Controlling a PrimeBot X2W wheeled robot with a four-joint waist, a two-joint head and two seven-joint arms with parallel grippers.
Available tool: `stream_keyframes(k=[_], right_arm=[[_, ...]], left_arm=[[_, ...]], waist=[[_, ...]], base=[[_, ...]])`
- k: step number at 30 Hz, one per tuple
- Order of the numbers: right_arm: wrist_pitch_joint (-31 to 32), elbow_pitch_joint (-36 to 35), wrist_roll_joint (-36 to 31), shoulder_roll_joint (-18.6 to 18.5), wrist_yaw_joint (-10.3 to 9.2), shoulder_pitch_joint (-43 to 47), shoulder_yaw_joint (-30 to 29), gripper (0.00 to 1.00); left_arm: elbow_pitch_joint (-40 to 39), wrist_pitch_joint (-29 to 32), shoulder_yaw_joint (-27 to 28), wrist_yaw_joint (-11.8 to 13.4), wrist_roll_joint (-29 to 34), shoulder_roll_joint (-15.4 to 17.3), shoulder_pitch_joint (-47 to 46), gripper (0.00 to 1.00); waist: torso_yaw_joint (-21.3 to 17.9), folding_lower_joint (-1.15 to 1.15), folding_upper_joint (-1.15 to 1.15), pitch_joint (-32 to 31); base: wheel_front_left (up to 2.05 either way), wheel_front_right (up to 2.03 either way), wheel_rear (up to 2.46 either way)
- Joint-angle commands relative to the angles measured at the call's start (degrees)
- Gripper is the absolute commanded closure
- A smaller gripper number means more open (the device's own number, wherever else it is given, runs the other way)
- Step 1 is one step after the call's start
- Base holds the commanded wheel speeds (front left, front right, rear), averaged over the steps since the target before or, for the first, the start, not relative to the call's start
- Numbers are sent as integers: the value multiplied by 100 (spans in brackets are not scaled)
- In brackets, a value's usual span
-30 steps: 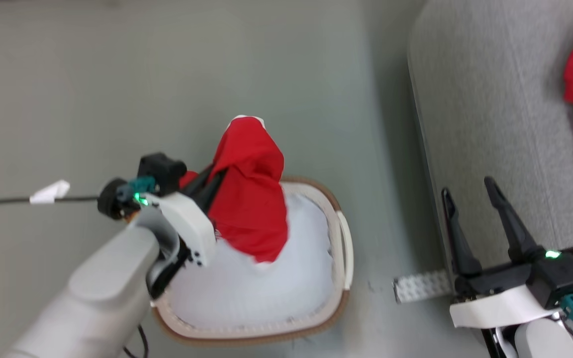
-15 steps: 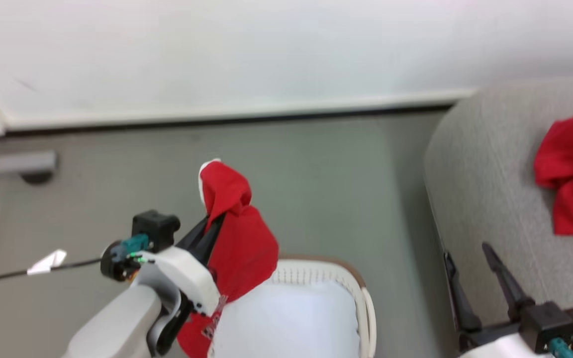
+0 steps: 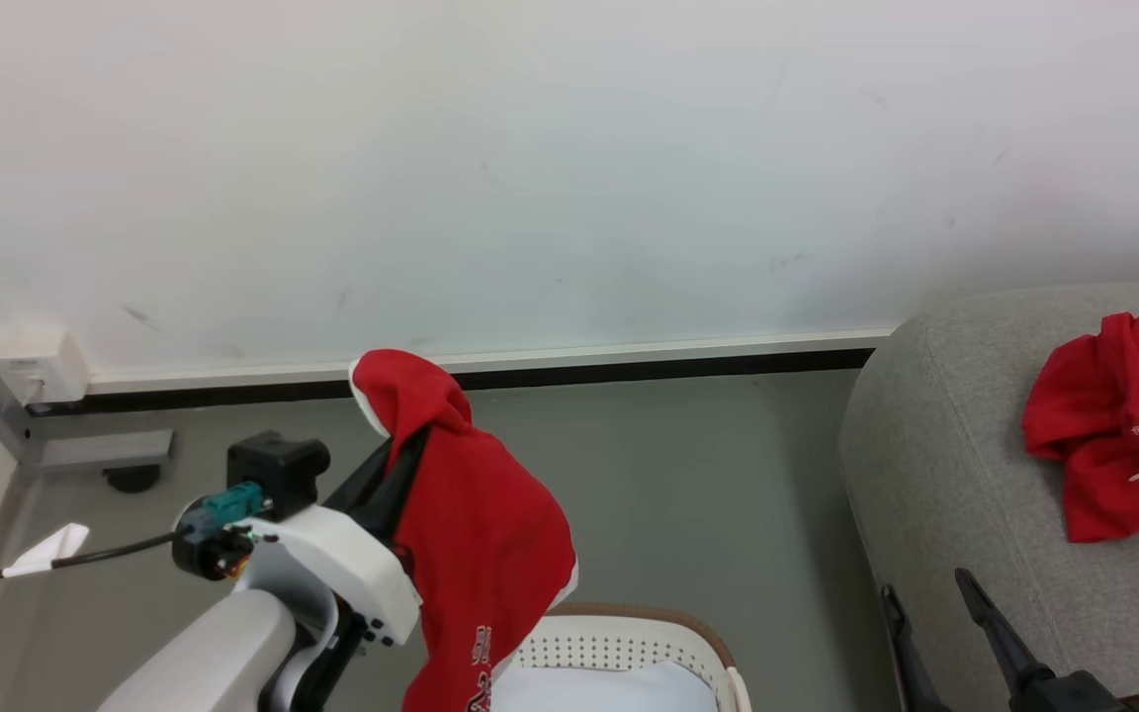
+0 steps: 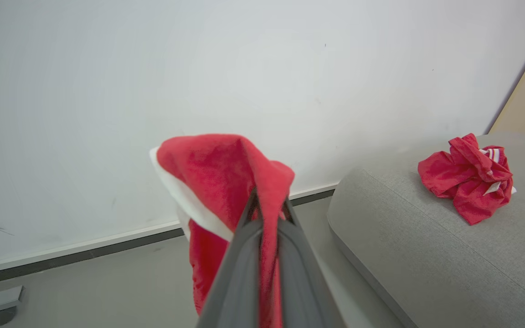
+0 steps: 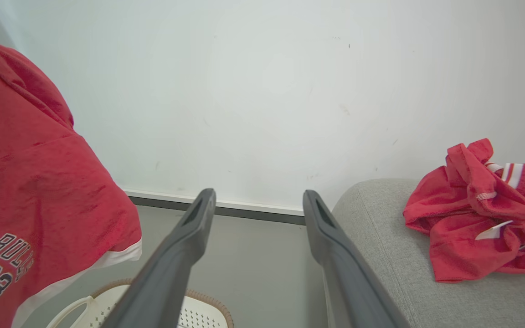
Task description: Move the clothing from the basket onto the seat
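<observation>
Nearest in the head view, the left gripper (image 3: 409, 450) is clamped on a red garment (image 3: 485, 534). In its own wrist view the two dark fingers (image 4: 239, 273) of the left gripper (image 4: 266, 214) meet with a fold of the red garment (image 4: 217, 168) pinched between them. The cloth bunches over the fingertips in a white-edged hump and drapes down on the side toward the basket (image 3: 629, 625). From the right wrist view the red garment (image 5: 39, 182) shows dark lettering and the number 23 near its white hem, which hangs over the brown rim of the basket (image 5: 212, 310). Its lower end runs off the bottom of the head view, so whether it touches the basket cannot be told.

The right gripper (image 3: 925, 585) sits low at the front edge of the seat (image 3: 945, 445), jaws spread and holding nothing. The right gripper (image 5: 259, 197) is well apart from the hanging cloth.

Beyond the basket lies grey floor (image 3: 708, 475). Farther right, a second red garment (image 3: 1103, 445) lies crumpled on top of the seat (image 4: 404, 228), with white stripes showing. A white wall (image 3: 530, 148) closes the back.
</observation>
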Motion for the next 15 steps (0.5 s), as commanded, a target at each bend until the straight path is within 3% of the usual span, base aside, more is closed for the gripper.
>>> stream_keyframes(k=[1,15], right_arm=[[5,6,-18,-13,-14,74,15,0],[5,-59,-89,-12,-14,-39,158,0]], left_arm=[[-151,42,32,65,-66,73,100,100],[-911,323,-3,288,-28,316,155,100]], waist=[[-31,2,-1,-27],[-113,2,-1,16]], base=[[0,0,0],[0,0,0]])
